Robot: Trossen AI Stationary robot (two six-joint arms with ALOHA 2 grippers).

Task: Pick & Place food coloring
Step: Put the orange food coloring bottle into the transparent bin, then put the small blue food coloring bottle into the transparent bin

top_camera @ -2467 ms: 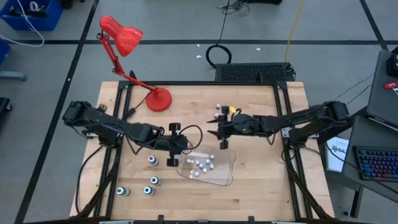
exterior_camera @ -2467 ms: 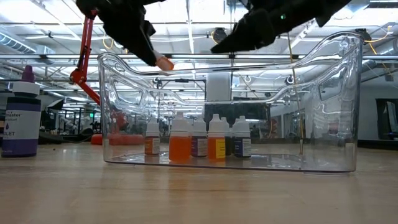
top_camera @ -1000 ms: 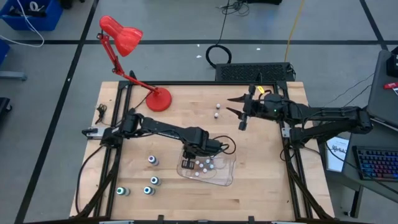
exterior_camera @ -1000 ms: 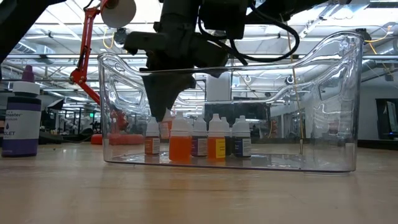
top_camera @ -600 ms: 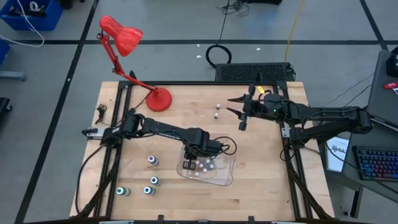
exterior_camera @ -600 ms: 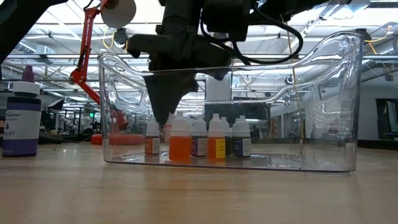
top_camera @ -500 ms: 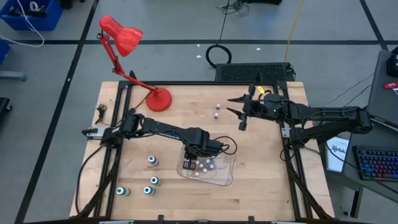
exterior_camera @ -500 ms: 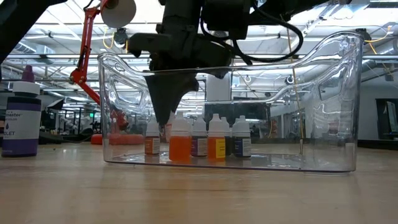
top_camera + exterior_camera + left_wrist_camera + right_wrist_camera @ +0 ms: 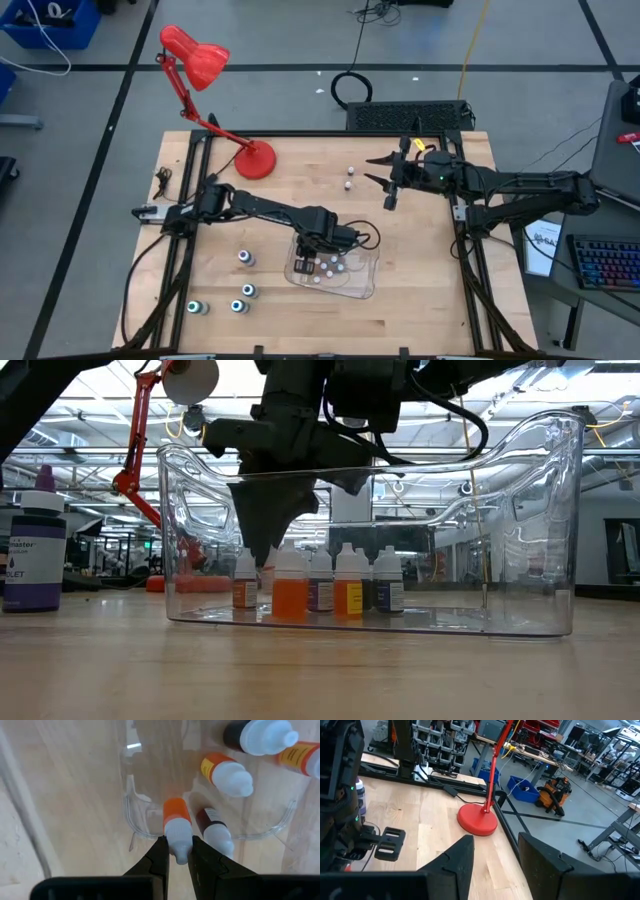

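A clear, glossy plastic tray (image 9: 352, 286) sits on the pale wooden worktop (image 9: 420, 300). The left arm stretches across and reaches down into it, its left gripper (image 9: 178, 854) clamped on the white cap of a small orange bottle (image 9: 175, 827) among other small bottles (image 9: 335, 584). The right gripper (image 9: 383, 182) hovers over the worktop's far side, fingers apart and empty.

Left arm stretched across the table, left gripper (image 9: 179, 854) pointing down, fingers pinched tight, right gripper (image 9: 385, 186) hovering apart, fingers parted.
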